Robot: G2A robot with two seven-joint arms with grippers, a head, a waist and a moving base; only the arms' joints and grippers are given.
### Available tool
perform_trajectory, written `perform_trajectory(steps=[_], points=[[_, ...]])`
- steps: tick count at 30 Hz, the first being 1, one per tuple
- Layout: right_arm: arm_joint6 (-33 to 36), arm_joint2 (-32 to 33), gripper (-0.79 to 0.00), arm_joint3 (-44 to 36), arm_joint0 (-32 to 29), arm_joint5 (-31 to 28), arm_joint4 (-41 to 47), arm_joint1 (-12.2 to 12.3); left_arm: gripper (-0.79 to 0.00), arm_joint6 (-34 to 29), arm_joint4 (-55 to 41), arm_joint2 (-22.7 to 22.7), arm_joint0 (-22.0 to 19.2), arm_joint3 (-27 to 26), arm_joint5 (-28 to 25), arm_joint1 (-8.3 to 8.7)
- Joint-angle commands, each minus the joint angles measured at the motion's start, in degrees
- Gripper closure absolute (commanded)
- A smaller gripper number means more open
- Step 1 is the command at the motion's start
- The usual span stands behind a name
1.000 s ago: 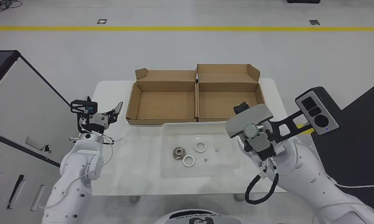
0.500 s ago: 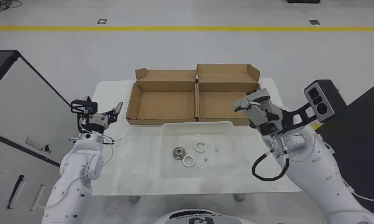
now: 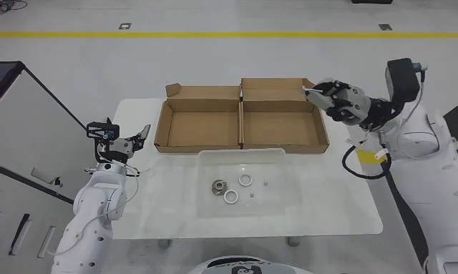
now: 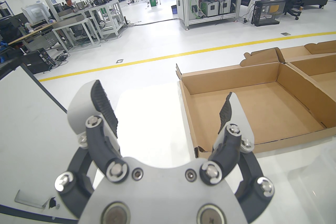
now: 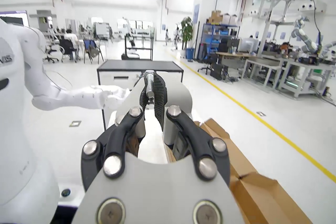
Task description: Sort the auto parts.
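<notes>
My right gripper (image 5: 151,89) is shut on a threaded metal bolt (image 5: 149,84) and hangs over the far right corner of the right cardboard box (image 3: 283,127), where it shows as the right gripper (image 3: 313,92). The left cardboard box (image 3: 198,129) stands beside it. In the clear tray (image 3: 207,159) lie a grey metal flanged part (image 3: 216,187), two white rings (image 3: 245,179) (image 3: 231,197) and two small metal pieces. My left gripper (image 4: 168,107) is open and holds nothing, off the table's left edge, seen as the left gripper (image 3: 139,134).
The white table (image 3: 322,195) has bare surface to the right of the tray. A dark-framed white cabinet stands at the left of the table. Both boxes have their flaps open at the far side.
My right arm has swung from above the tray's right end down and across to the far right corner of the right box, with the bolt in its gripper. The left arm has kept still.
</notes>
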Motion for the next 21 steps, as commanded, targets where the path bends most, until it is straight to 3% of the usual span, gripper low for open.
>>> perform_trajectory(steps=[1,9,21], points=[[4.22,-1.07,0.000,2.25,2.45,0.00,0.63,0.34,-0.785,0.00,0.00,0.00,0.00,0.00,0.00,0.00],[19.53,-7.24,0.000,8.95,13.41,0.00,-7.88,1.67,-0.785,0.00,0.00,0.00,0.00,0.00,0.00,0.00],[21.67,-23.84,0.000,16.34,27.42,0.00,-27.02,3.26,-0.785,0.00,0.00,0.00,0.00,0.00,0.00,0.00]])
